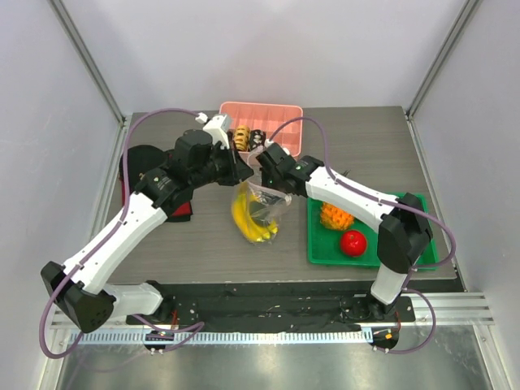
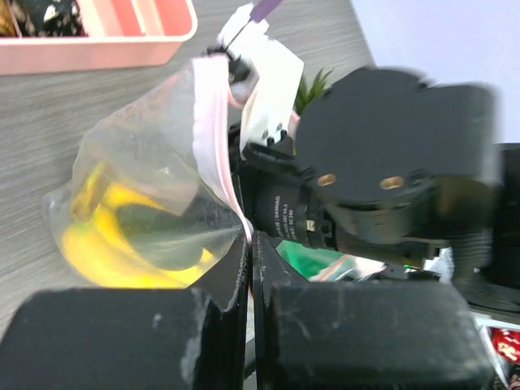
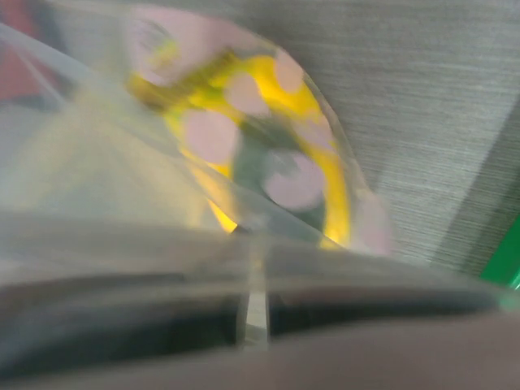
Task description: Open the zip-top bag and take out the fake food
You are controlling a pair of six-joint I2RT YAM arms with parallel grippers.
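- Left gripper (image 2: pixel 249 244) grips the bag (image 2: pixel 146 162) by its pink zip edge, mid-table.
- Right gripper (image 1: pixel 262 175) sits at the mouth; it is slightly apart.
- Banana (image 2: pixel 89 252) lies inside; we judge emptying underway, and the next move calls for reaching in.

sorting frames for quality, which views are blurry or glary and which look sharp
Right wrist: heavily blurred, zip-top bag close to the lens, pale glare blotches over the banana. Left wrist: bag sharp, right arm smeared. Top external: sharp, evenly lit.
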